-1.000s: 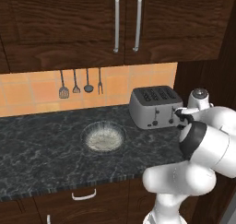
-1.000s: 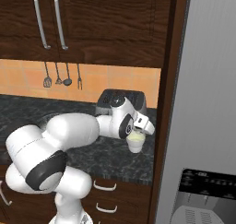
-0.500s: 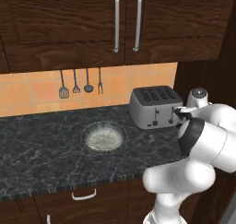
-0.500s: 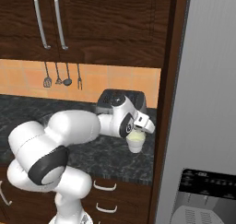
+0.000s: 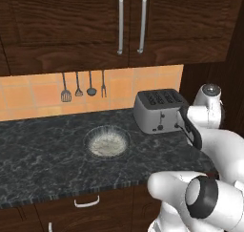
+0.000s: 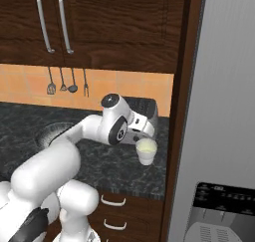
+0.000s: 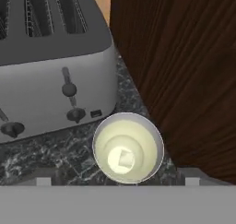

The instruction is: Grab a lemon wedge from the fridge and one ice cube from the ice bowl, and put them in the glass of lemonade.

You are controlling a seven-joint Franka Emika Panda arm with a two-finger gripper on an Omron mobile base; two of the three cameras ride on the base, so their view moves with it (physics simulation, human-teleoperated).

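Glass of lemonade (image 7: 128, 148) by the toaster (image 7: 50, 66) has a pale cube inside, no lemon wedge seen yet; hand (image 7: 119, 180) above looks open & empty.

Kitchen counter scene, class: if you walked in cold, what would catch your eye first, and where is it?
First, the white robot arm reaching across the dark counter to the glass of lemonade, which stands in front of the silver toaster near the dark wood panel beside the fridge. From the hand view, a pale square piece sits in the glass's liquid. Further left, the ice bowl rests on the counter below hanging utensils.
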